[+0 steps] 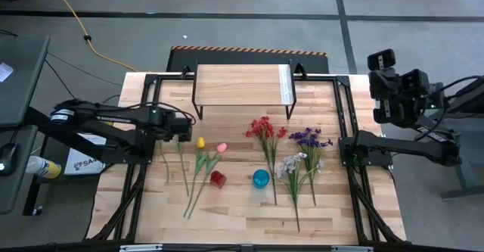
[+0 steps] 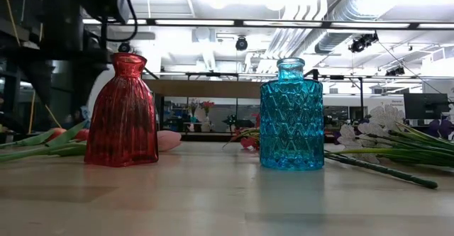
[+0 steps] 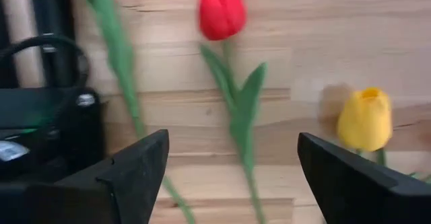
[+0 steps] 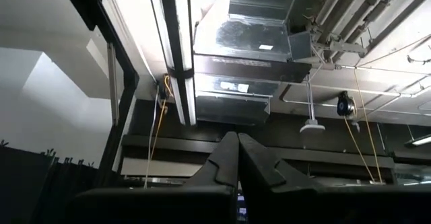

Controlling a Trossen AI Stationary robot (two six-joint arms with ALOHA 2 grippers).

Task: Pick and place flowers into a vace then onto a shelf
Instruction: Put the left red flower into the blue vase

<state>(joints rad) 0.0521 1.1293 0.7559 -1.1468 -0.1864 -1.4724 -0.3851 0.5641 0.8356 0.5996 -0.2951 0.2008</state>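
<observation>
My left gripper (image 1: pixel 184 126) hangs spread over the red tulip (image 3: pixel 221 9), whose stem (image 3: pixel 240 126) runs between its fingers toward the worktop's front, left of the red vase (image 1: pixel 218 178). The right gripper (image 4: pixel 237 158), clenched, waits far off. Only the left wrist view shows that straddle; the high view hides the bloom.

We count two glass vases on the wooden counter (image 1: pixel 242 214): one red ribbed vase (image 2: pixel 125 111) and one blue patterned vase (image 2: pixel 291 115). We see one small wooden shelf with black legs (image 1: pixel 240 84). We count one yellow tulip (image 1: pixel 200 142), one pink tulip (image 1: pixel 221 148), one red flower bunch (image 1: pixel 263 129) and one purple spray (image 1: pixel 310 138).
</observation>
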